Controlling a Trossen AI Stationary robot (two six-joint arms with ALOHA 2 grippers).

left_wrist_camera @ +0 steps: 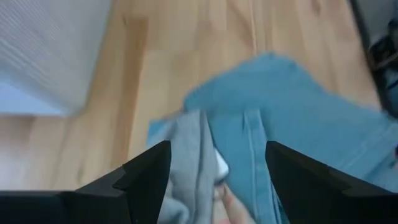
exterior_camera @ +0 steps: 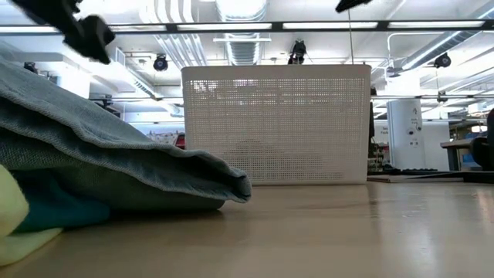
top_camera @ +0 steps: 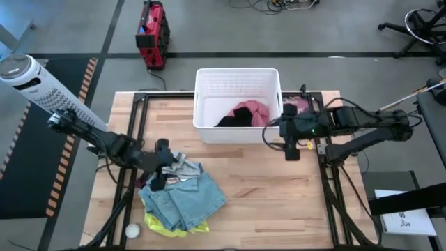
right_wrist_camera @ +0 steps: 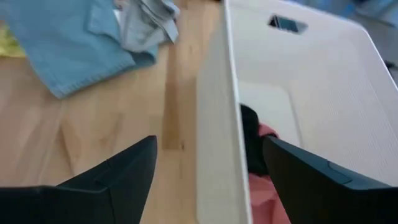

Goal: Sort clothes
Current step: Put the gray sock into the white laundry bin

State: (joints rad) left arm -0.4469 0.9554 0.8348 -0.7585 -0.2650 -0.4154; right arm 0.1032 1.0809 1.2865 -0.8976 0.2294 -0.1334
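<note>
A pile of clothes lies on the table's near left: a light denim piece (top_camera: 188, 199) on top, neon yellow (top_camera: 162, 224) under its near edge, and a grey-and-pale piece (top_camera: 185, 167) at its far side. My left gripper (top_camera: 161, 176) hovers open over the pile's far end, its fingers standing on either side of the grey piece (left_wrist_camera: 189, 155) and the denim (left_wrist_camera: 280, 112). A black garment (top_camera: 233, 120) and a pink garment (top_camera: 252, 111) lie inside the white basket (top_camera: 237, 78). My right gripper (top_camera: 290, 148) is open and empty, above the basket's near right corner (right_wrist_camera: 217, 124).
A pink-brown patterned piece (top_camera: 296, 104) lies to the right of the basket. A small white ball (top_camera: 132, 230) sits at the near left corner. Bare wood stretches between the pile and the table's right edge. In the low view a teal piece (exterior_camera: 54, 210) shows under the denim.
</note>
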